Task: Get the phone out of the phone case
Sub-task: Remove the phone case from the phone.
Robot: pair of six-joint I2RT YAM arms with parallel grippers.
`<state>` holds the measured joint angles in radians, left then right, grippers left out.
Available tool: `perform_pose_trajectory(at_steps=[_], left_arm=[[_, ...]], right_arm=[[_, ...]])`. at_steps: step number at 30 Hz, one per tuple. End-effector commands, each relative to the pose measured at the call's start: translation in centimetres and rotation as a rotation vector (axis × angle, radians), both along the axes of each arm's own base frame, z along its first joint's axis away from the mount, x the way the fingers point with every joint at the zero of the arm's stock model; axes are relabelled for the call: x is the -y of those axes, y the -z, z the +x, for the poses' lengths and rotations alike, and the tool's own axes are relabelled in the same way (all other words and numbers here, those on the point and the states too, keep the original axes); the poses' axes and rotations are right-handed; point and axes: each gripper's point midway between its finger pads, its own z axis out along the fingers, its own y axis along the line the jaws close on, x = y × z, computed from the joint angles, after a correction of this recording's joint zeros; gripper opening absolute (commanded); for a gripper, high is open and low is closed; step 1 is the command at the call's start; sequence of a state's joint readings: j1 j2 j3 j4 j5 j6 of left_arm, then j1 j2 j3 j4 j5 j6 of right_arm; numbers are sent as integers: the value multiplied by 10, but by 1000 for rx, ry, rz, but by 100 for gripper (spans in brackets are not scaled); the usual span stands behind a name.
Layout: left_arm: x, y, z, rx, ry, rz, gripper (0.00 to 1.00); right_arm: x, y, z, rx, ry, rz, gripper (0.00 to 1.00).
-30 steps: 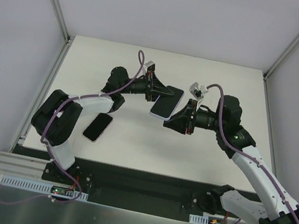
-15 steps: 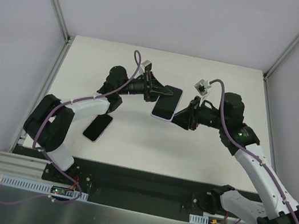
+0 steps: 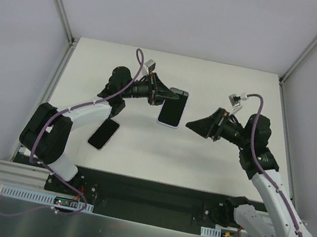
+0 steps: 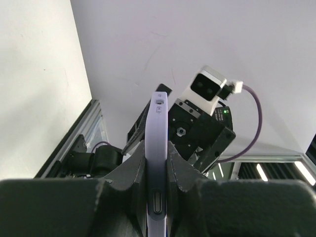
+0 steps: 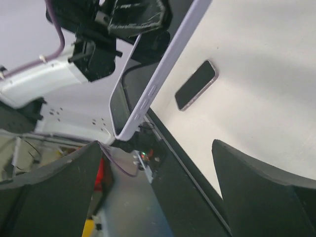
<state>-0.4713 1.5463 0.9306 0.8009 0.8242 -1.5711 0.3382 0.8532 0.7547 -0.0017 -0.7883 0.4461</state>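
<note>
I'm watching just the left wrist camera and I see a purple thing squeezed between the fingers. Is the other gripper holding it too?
Observer: No. The right gripper is wide open, apart from the lilac case; only the left gripper grips it.
Operator: Is anything on the table?
Observer: Yes, a dark-screened phone lies flat on the table, left of the case.
Operator: Is the case touching the table?
Observer: No, it hangs in the air above it.
</note>
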Motion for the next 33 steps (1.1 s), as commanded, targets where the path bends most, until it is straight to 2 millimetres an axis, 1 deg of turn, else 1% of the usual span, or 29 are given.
perform_pose_trajectory(at_steps=[1, 2, 4, 5, 7, 8, 10, 11, 12, 13, 16, 18, 20, 21, 22, 24, 25, 26, 27, 28, 29, 30, 31, 32, 33], left_arm=[[-4, -33, 1, 145, -40, -43, 0], [-4, -33, 1, 147, -44, -41, 0], [-4, -31, 2, 146, -49, -30, 0], [-5, -32, 2, 151, -51, -31, 0], [-5, -33, 2, 156, -59, -29, 0], [-6, -33, 1, 155, -59, -27, 0], [-6, -33, 2, 156, -67, -26, 0], [-7, -34, 1, 159, -67, -26, 0], [-7, -35, 1, 160, -68, -27, 0], [-7, -35, 1, 160, -70, -27, 0], [-8, -35, 1, 157, -76, -28, 0], [-9, -36, 2, 156, -91, -30, 0], [-10, -40, 3, 162, -106, -42, 0], [-11, -41, 3, 161, -112, -48, 0], [-11, -41, 3, 161, -113, -56, 0], [-12, -45, 3, 159, -117, -83, 0], [-12, -42, 3, 152, -119, -86, 0], [-13, -42, 3, 141, -121, -91, 0], [-14, -44, 4, 149, -135, -103, 0], [-15, -40, 4, 141, -141, -102, 0], [-15, -39, 4, 129, -146, -109, 0], [-17, -41, 4, 138, -151, -124, 0], [-17, -37, 5, 128, -159, -128, 0], [-19, -37, 6, 118, -163, -138, 0], [-19, -37, 5, 119, -163, -144, 0]], right_arm=[[-11, -45, 19, -56, 69, 228, 96], [-16, -52, 18, -54, 50, 233, 96], [-26, -53, 20, -76, 29, 236, 96], [-32, -57, 17, -73, 10, 239, 97], [-39, -56, 21, -85, 9, 240, 99], [-43, -59, 18, -84, -4, 242, 96], [-49, -53, 22, -113, -6, 234, 89], [-51, -50, 22, -125, -9, 232, 82], [-51, -45, 24, -140, -1, 228, 77], [-53, -42, 25, -150, -3, 227, 69], [-56, -35, 27, -167, -1, 224, 55], [-57, -30, 28, -179, 0, 217, 54], [-59, -21, 28, -203, 2, 210, 61], [-60, -19, 30, -208, 2, 217, 66], [-60, -15, 30, -217, 3, 222, 68], [-62, -18, 33, -222, 6, 250, 68], [-62, -19, 34, -222, 8, 258, 63], [-63, -19, 34, -224, 8, 265, 59], [-64, -23, 36, -223, 2, 285, 55], [-65, -25, 36, -229, -5, 302, 45], [-66, -24, 35, -239, -15, 318, 40], [-68, -31, 36, -250, -29, 371, 36], [-69, -32, 37, -260, -38, 394, 28], [-70, -27, 37, -279, -42, 410, 26], [-71, -32, 39, -262, -55, 447, 24]])
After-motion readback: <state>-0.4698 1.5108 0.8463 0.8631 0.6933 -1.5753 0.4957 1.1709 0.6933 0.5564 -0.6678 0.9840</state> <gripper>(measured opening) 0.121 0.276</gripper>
